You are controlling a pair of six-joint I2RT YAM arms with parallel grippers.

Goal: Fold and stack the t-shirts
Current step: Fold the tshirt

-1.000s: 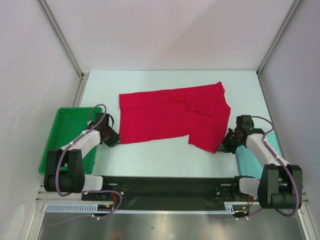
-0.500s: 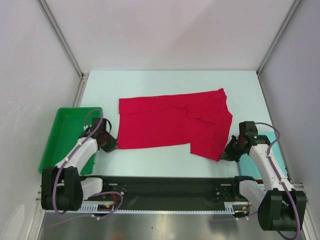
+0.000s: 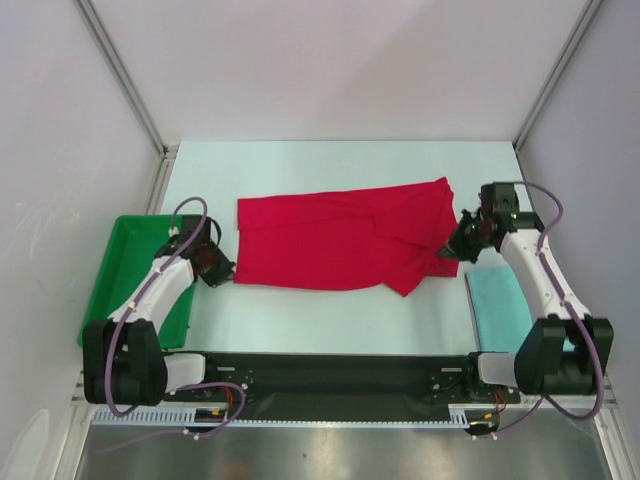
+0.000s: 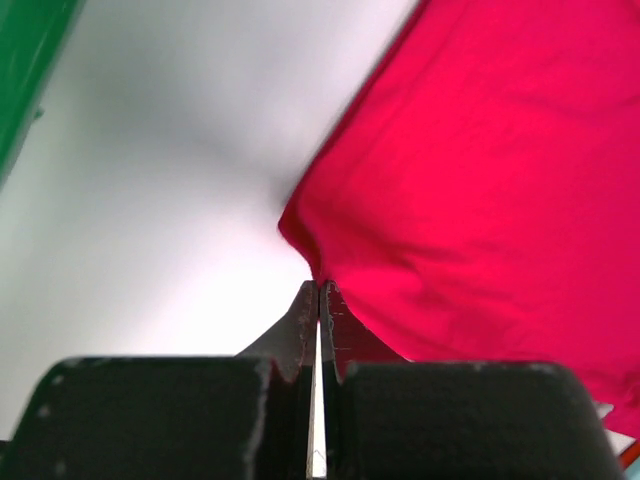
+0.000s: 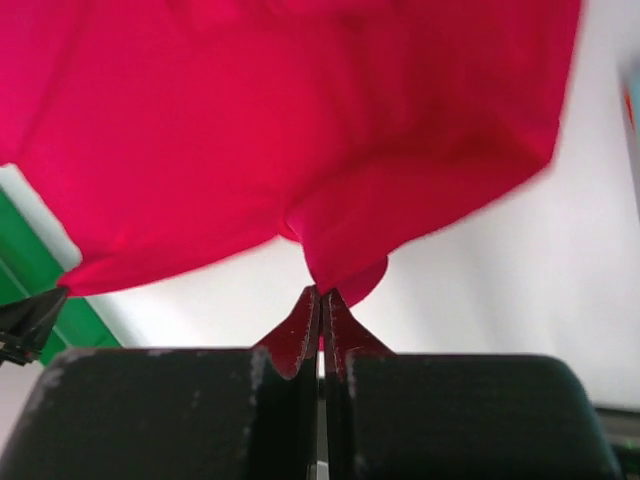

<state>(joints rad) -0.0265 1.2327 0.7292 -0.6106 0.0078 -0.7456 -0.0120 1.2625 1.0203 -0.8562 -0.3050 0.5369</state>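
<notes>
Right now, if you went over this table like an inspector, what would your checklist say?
Surface: pale table, no spills seen.
Job's things: red t-shirt spread mid-table, its right side partly doubled over; teal t-shirt folded at the right edge.
Clutter: green tray at the left, nothing seen in it.
Fingers: left fingers shut on the red t-shirt's near left corner; right fingers shut on its right edge.
Cables: purple cables loop along both arms, off the cloth.
Surroundings: white walls and metal frame posts.
</notes>
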